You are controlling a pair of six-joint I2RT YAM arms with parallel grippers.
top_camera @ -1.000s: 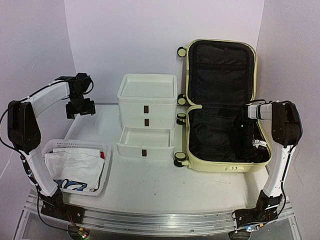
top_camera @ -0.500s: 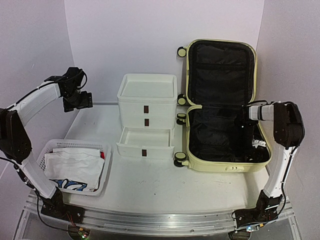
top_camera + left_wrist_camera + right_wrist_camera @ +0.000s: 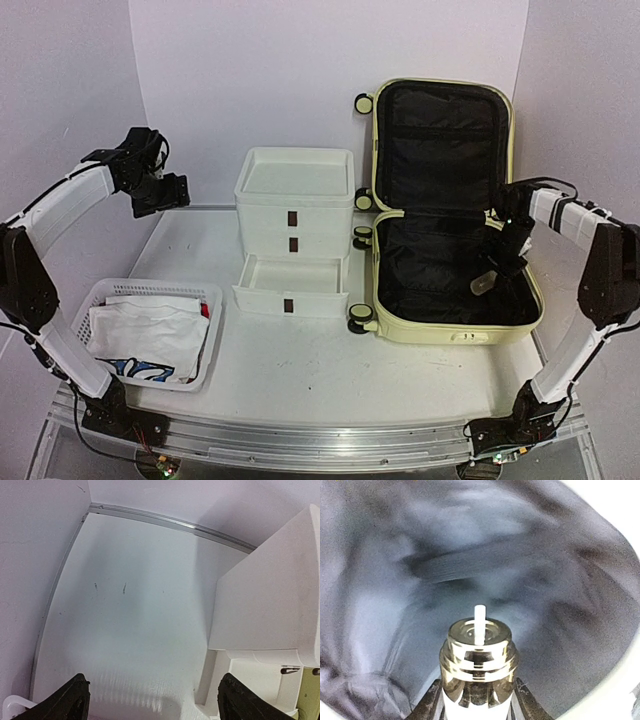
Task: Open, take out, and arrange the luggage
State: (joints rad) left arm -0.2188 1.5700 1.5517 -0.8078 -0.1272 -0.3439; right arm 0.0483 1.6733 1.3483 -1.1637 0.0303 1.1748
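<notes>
Now, from above, the right hand [image 3: 503,262] is no longer reaching low into the right side of the large pale yellow hard-shell suitcase [image 3: 455,332]. It is rising over the open base, clenched on a small white bottle with a gold metal neck [image 3: 483,283] that is slanting down toward the near left. The taking-out step is probably under way, with arranging yet to come. The suitcase is lying open at the far right of the white desk [image 3: 300,370], its lid leaning upright, its wheels facing the white plastic drawer box [image 3: 295,215]. Its long axis seems to be running across the desk. The left hand [image 3: 160,195] is hovering far left.

From the left wrist, that hand [image 3: 154,690] is hanging released and empty above bare desk.

From the right wrist, the fingers [image 3: 426,706] are gripping the bottle's body, its neck pointing away toward the black fabric lining [image 3: 395,555].
</notes>
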